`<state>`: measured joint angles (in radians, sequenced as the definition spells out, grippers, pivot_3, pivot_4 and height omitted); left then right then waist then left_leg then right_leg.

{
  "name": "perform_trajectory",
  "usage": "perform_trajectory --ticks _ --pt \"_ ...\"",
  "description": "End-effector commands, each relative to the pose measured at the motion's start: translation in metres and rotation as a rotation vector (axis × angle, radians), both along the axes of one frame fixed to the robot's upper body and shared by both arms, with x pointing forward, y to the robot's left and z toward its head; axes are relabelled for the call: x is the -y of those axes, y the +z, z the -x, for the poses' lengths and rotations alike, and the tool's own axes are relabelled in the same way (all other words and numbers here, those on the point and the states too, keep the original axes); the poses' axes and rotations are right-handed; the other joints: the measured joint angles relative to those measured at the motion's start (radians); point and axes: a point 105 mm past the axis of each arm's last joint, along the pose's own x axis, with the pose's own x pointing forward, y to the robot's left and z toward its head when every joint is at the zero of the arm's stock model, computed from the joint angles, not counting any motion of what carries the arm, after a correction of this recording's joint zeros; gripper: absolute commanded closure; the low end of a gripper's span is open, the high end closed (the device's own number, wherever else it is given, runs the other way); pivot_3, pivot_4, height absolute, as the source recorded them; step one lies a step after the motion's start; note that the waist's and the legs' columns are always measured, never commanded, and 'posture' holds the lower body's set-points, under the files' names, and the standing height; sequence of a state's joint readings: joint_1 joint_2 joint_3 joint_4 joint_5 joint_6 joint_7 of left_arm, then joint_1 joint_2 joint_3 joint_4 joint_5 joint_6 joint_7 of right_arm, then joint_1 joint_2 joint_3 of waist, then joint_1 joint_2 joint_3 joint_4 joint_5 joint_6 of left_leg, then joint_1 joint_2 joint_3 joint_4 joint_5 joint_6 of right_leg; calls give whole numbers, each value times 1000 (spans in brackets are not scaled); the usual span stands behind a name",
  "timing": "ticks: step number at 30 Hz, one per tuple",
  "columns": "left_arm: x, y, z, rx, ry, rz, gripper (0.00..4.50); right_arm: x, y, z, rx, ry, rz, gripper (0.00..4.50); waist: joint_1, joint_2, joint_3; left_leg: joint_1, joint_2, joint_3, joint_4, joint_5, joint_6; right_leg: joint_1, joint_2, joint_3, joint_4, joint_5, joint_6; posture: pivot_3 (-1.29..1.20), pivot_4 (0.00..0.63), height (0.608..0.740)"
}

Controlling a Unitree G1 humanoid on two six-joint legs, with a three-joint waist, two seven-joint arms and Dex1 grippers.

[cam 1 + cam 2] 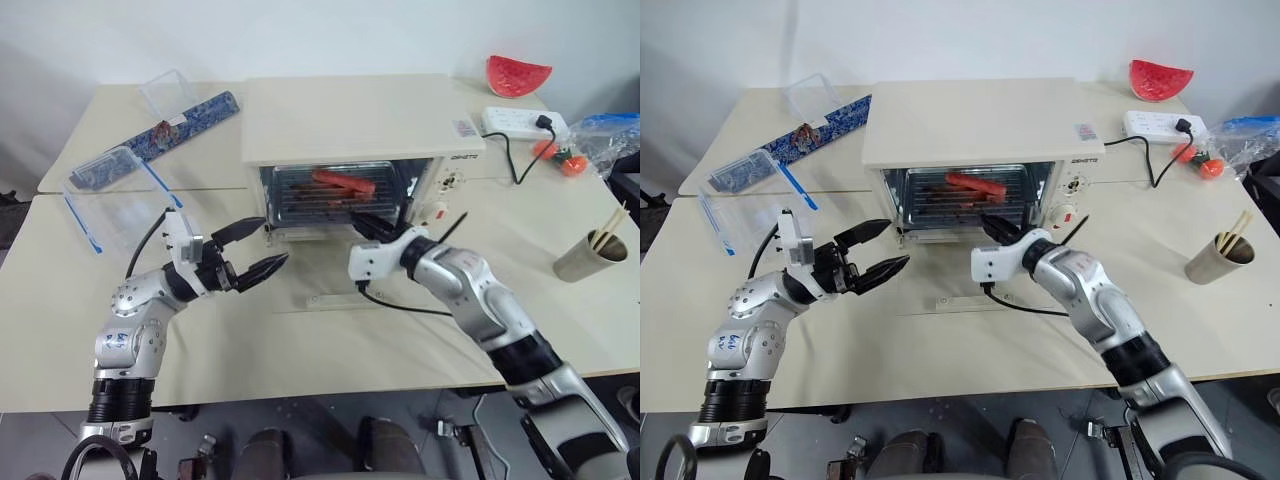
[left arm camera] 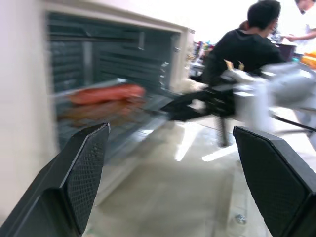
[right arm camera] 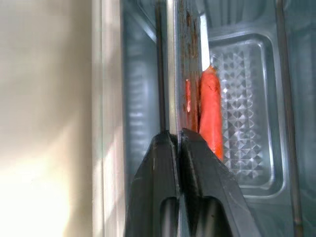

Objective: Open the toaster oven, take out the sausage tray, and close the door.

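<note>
Door down; right gripper pinching sausage tray rim inside toaster oven; left gripper wide, empty; extraction, closing pending.

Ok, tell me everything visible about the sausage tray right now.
The sausage tray is a shallow silver metal tray, grease-stained, carrying one red sausage. It sits roughly level inside the open toaster oven. The right gripper has its fingers shut on the tray's front rim.
</note>
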<state>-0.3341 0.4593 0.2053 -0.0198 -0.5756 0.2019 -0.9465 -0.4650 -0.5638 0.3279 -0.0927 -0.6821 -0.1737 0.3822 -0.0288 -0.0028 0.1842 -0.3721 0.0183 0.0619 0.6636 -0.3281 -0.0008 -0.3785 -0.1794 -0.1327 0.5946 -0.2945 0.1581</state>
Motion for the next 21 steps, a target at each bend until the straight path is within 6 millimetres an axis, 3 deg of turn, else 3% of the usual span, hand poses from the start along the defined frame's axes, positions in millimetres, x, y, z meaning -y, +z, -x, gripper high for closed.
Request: perform_trajectory --ticks 1,8,21 --pt "-16 0 5 -5 46 1 249 3 4 29 40 34 -41 4418 2 0 0 0 0 0 0 0 0 0 0 0 0 0 0 0 150 740" --pt "-19 -7 14 -121 34 40 249 16 -1 58 85 25 -49 4418 9 0 0 0 0 0 4 0 0 2 0 1 0 0 0 0 150 740" --pt "6 -4 8 -697 -160 205 249 23 5 68 136 72 30 4418 27 -1 0 1 0 0 5 0 0 2 0 2 1 0 0 0 150 740"
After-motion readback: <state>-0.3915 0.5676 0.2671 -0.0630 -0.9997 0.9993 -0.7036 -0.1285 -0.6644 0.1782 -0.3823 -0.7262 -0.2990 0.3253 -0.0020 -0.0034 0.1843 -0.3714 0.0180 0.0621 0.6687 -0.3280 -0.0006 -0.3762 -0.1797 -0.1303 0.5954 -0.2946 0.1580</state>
